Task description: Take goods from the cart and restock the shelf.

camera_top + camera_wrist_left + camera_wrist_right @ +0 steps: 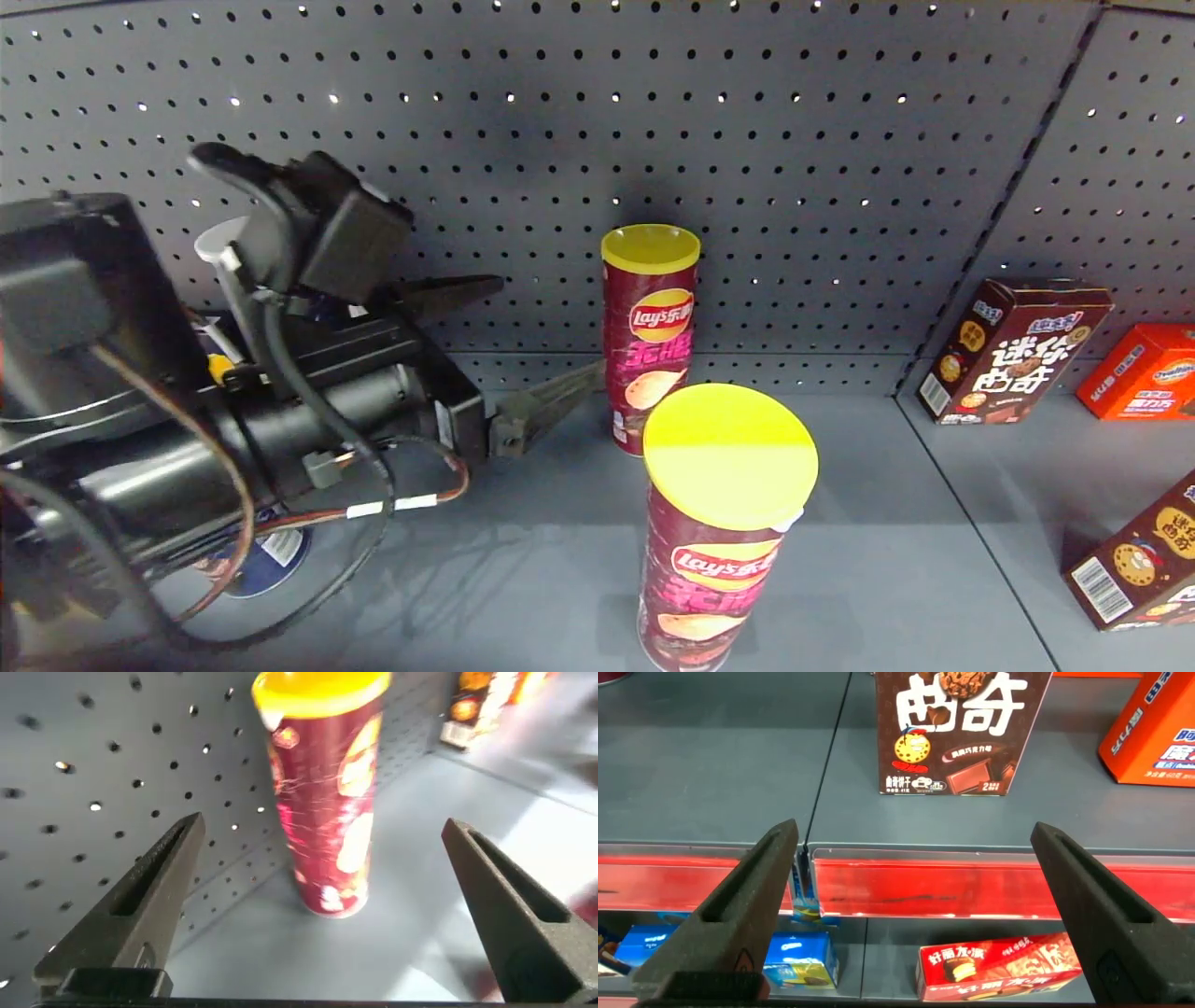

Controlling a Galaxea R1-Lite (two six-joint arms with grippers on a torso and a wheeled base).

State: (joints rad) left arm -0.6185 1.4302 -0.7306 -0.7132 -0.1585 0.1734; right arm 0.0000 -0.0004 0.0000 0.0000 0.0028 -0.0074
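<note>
1. On the grey shelf [887,560], just past the fingertips of the left gripper [549,327], stands the back can [651,336]. It's upright, right by the pegboard [747,140].
2. That shelf also holds a front can [724,532], upright and well clear of those fingers. A brown cookie box [1013,350] and an orange box [1139,369] sit even farther off on the same side.
3. Both cans look alike: dark red tubes with a yellow plastic lid and a chip picture on the wrap.
4. The left fingers are spread wide with nothing between them. The left wrist view shows the back can [327,793] lined up with the gap but beyond the tips, not touching either finger.
5. The right gripper [912,831] is also spread wide and holding nothing.
6. The right wrist view looks at the shelf's front edge, where a red strip [971,887] runs across beyond the fingers. Above it stand another brown box [962,728] and an orange carton [1153,728]. I can't tell if they're the same ones as in the head view.
7. Under that strip, a lower shelf [878,952] holds blue boxes [799,961] by one finger and a red box [999,961] nearer the other.
</note>
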